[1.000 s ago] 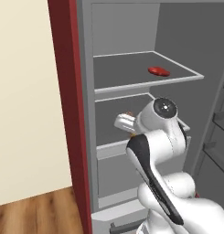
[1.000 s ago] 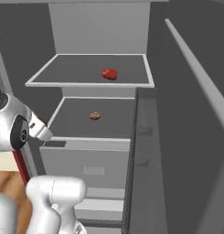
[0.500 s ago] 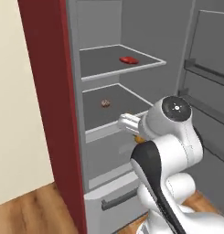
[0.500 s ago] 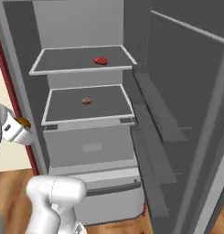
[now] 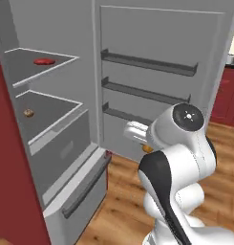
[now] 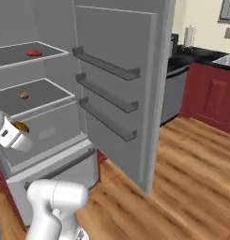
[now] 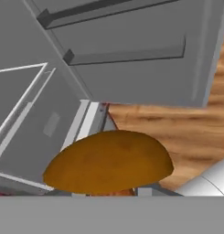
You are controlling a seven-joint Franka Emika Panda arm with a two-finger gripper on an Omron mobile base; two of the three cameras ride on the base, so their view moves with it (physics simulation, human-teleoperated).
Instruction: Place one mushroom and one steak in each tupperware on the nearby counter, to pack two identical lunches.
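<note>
I have one mushroom [image 7: 109,162] clenched between my fingers [image 7: 111,192], its orange-brown cap bulging right in front of the hand camera; from the base it shows as a small orange spot at my wrist [image 5: 147,149], out in front of the open fridge door [image 6: 118,70]. So the step in hand is carrying this mushroom away from the fridge toward a tupperware. I cannot see either tray from here; a stretch of black table [image 6: 198,57] over red cabinets lies far off across the wooden floor [image 6: 182,159]. The next move calls for driving over there while keeping my grip firm, then lowering into one tray. A second mushroom [image 5: 28,113] sits on the lower shelf [image 5: 51,111] and a steak [image 5: 43,61] on the shelf above, both waiting. No writing or labels can be read anywhere.
</note>
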